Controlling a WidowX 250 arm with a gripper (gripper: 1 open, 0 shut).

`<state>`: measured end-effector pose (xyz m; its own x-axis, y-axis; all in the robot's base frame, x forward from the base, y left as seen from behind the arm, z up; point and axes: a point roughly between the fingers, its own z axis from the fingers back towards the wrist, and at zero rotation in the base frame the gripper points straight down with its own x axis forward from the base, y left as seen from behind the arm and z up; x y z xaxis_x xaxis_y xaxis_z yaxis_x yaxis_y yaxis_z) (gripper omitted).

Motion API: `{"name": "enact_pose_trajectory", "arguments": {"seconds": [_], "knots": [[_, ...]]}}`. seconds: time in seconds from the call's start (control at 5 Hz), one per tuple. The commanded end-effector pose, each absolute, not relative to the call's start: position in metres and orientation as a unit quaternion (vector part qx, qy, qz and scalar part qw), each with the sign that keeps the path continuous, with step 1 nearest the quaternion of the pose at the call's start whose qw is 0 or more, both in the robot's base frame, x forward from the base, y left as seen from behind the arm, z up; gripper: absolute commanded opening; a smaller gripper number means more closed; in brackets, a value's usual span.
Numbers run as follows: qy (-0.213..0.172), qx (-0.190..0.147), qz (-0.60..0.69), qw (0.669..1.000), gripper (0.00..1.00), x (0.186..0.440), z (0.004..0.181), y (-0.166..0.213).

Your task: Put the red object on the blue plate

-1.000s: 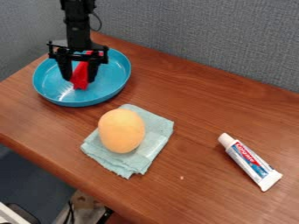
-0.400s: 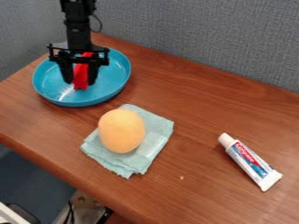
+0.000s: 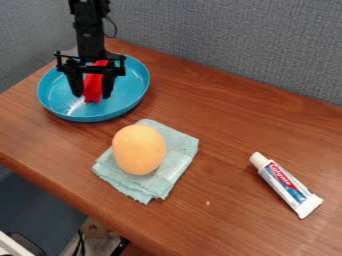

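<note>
The gripper point(image 3: 91, 80) pointed straight down from a black arm point(image 3: 88, 25) over the blue plate point(image 3: 127, 98), which sat near the far left corner of the wooden table point(image 3: 241, 120). Its two black fingers point(image 3: 71, 78) stood on either side of the red block point(image 3: 94, 84), close against its sides, so the gripper was closed on the block. The block stood upright between them, its lower end down inside the plate; whether that end touched the plate's floor could not be told.

Below the gripper, toward the front of the table and a little to the right in the picture, an orange ball point(image 3: 139, 149) rested on a pale teal cloth point(image 3: 174, 165). The cloth lay flat, close to the plate, and the ball covered much of its middle.

Far to the gripper's right in the picture, near the front right edge of the table, a white toothpaste tube point(image 3: 286, 184) with red marks lay flat on the wood, slanted, apart from everything else. A grey wall point(image 3: 254, 40) stood behind the gripper.
</note>
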<state>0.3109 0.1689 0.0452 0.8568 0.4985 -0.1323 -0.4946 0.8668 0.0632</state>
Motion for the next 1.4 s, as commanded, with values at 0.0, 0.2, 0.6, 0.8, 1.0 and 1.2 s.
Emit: {"name": "enact_pose_trajectory", "arguments": {"seconds": [0.0, 0.2, 0.6, 0.8, 1.0, 1.2], "knots": [[0.035, 0.018, 0.254, 0.966, 1.0, 0.316, 0.078, 0.165], [0.035, 0.012, 0.253, 0.967, 1.0, 0.316, 0.081, 0.162], [0.034, 0.007, 0.25, 0.968, 0.0, 0.317, 0.083, 0.156], [0.032, 0.004, 0.249, 0.968, 0.0, 0.316, 0.085, 0.153], [0.035, 0.005, 0.248, 0.968, 1.0, 0.317, 0.083, 0.152], [0.038, 0.005, 0.246, 0.968, 1.0, 0.317, 0.079, 0.15]]}}
